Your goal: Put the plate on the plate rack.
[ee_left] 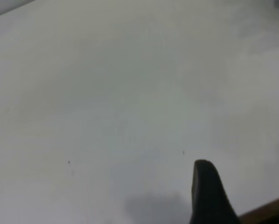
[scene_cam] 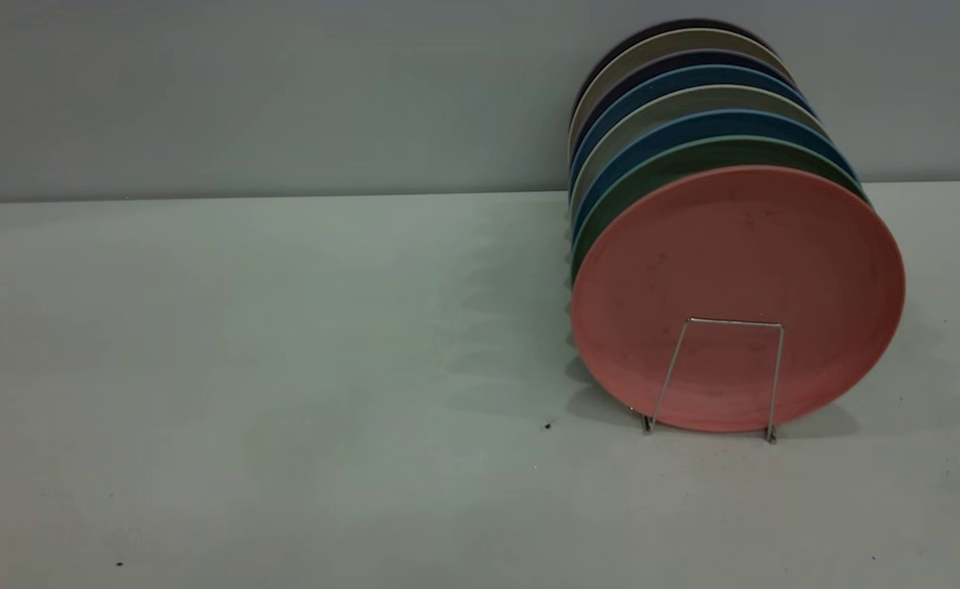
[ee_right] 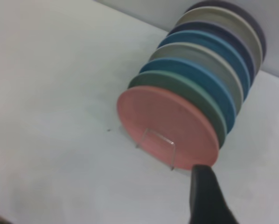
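Plate [scene_cam: 737, 270], round, salmon-pink, matte plastic with a low rim, stands upright on edge at front of a row of plates, right side of white table [scene_cam: 242, 368], behind nearest loop of thin silver wire plate rack [scene_cam: 721, 376]. Directly behind: teal-green plate [scene_cam: 651, 172], then blue plates [scene_cam: 651, 135] and paler ones toward far wall. Judged seated already; remaining step looks like backing away cleanly.

Right gripper [ee_right: 209, 198] hangs near and above rack, one dark finger showing; holding nothing visible, part open. Left gripper [ee_left: 212, 196] over bare table, well apart from rack; fingers likewise part open.

Best withdrawn up and toward near side, away from pink face, without brushing rim or wire loop. Wide open tabletop to left and near; wall close behind far end of row; table's wooden edge close beside left gripper.
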You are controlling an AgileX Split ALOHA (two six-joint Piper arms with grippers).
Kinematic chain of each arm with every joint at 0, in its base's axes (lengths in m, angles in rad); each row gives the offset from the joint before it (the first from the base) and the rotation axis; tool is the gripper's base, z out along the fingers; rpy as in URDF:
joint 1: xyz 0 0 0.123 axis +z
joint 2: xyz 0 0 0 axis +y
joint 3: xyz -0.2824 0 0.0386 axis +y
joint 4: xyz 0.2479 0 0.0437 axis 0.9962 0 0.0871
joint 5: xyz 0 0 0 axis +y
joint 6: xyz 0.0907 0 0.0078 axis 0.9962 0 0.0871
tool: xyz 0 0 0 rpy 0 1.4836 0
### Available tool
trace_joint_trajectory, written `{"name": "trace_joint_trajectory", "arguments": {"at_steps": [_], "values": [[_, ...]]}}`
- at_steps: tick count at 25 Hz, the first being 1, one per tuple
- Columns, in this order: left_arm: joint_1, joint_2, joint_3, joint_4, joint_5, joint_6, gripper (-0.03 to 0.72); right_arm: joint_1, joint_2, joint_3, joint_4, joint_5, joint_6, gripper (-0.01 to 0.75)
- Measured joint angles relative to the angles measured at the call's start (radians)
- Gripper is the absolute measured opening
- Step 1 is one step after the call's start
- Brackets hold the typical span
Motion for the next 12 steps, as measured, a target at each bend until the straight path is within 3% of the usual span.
{"name": "trace_joint_trajectory", "arguments": {"at_steps": [12], "values": [[0.0, -0.478, 0.348, 0.0, 0.09, 0.004, 0.437, 0.0, -0.302, 0.191, 0.055, 0.152, -0.036, 0.417]]}}
